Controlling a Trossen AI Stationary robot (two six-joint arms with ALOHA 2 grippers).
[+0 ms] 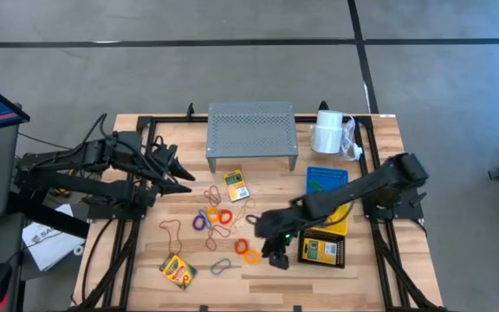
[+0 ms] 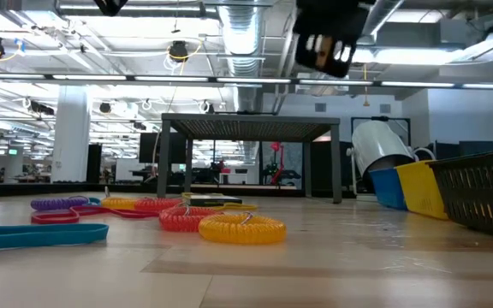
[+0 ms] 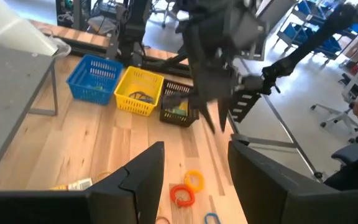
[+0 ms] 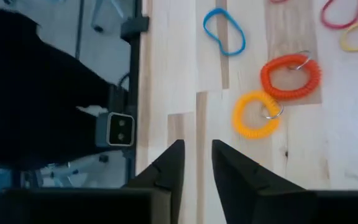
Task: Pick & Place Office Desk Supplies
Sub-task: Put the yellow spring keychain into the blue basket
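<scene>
Thin loops lie scattered mid-table. Nearest my right gripper are an orange coil, a red coil and a blue loop. One crayon box lies in front of the shelf, another near the near edge. Blue, yellow and black baskets stand in a row on the right. My right gripper hangs above the table beside the orange coil, narrowly open and empty. My left gripper waits partly open over the table's left side.
A grey perforated shelf stands at the far edge with a white cylinder to its right. My right arm reaches across the yellow basket. The table's near edge runs a little way from my right gripper.
</scene>
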